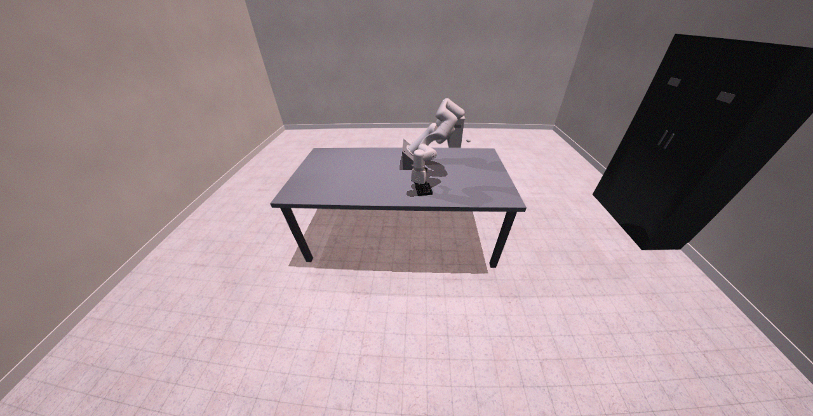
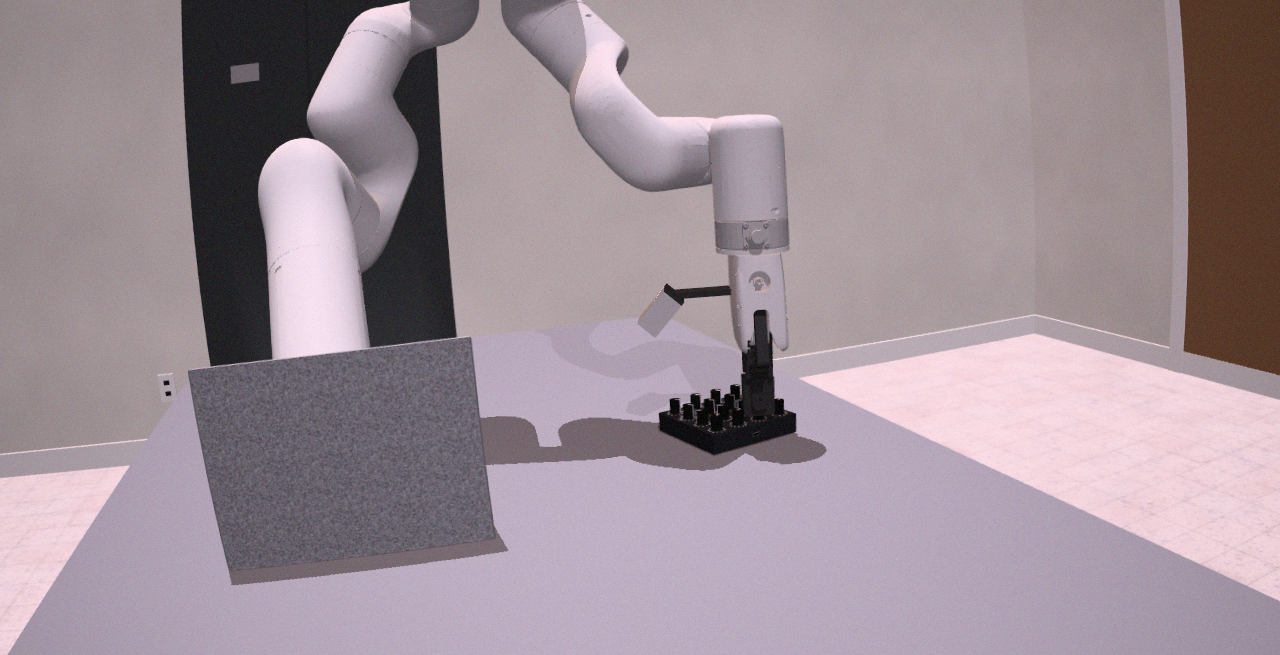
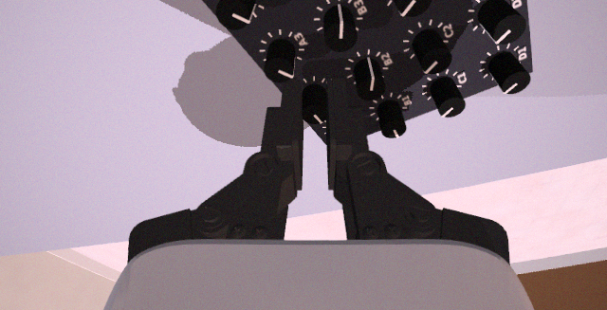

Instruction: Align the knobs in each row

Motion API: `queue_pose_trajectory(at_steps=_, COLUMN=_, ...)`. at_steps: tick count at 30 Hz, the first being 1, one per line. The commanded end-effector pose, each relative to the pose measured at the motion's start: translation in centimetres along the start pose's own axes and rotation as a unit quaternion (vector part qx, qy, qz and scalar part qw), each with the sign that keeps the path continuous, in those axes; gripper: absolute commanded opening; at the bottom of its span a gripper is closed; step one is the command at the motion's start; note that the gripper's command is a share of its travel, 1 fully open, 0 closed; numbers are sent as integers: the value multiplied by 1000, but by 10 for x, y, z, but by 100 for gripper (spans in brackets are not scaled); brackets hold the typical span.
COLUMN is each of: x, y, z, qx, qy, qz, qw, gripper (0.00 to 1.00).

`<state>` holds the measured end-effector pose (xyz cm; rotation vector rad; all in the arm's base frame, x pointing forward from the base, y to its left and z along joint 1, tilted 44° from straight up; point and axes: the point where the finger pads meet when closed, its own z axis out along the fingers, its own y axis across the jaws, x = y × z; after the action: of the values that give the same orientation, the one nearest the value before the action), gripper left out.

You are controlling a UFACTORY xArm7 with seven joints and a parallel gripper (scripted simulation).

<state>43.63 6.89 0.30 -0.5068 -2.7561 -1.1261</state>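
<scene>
The black knob box (image 1: 423, 188) (image 2: 726, 436) (image 3: 467, 54) stands on the grey table (image 1: 352, 180) (image 2: 805, 561). My gripper (image 1: 419, 181) (image 2: 759, 380) (image 3: 314, 102) comes down from above at the box's rear row and is shut on knob A2 (image 3: 314, 103), one finger on each side. In the wrist view the box looks turned at an angle. Knobs A3 (image 3: 280, 59) and A4 (image 3: 235, 6) lie up to the left, and B2 (image 3: 369, 77) and B1 (image 3: 392, 117) to the right. Knob A1 is hidden behind my right finger.
A grey speckled panel (image 2: 340, 454) stands upright on the table near the arm's base, well left of the box. A black cabinet (image 1: 704, 140) stands by the wall, away from the table.
</scene>
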Motion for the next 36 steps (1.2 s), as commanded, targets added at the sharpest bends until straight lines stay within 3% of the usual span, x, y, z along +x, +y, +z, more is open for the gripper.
queue_pose_trajectory(at_steps=1, x=-2, y=0, z=-2, qx=-2, qy=-4, qz=-55, qw=998, gripper=8)
queue_pose_trajectory(at_steps=19, x=-2, y=0, z=-2, qx=-1, qy=-4, qz=-194, qw=981, gripper=8)
queue_pose_trajectory(at_steps=36, x=-2, y=0, z=-2, qx=-1, qy=-4, qz=-237, qw=972, gripper=8)
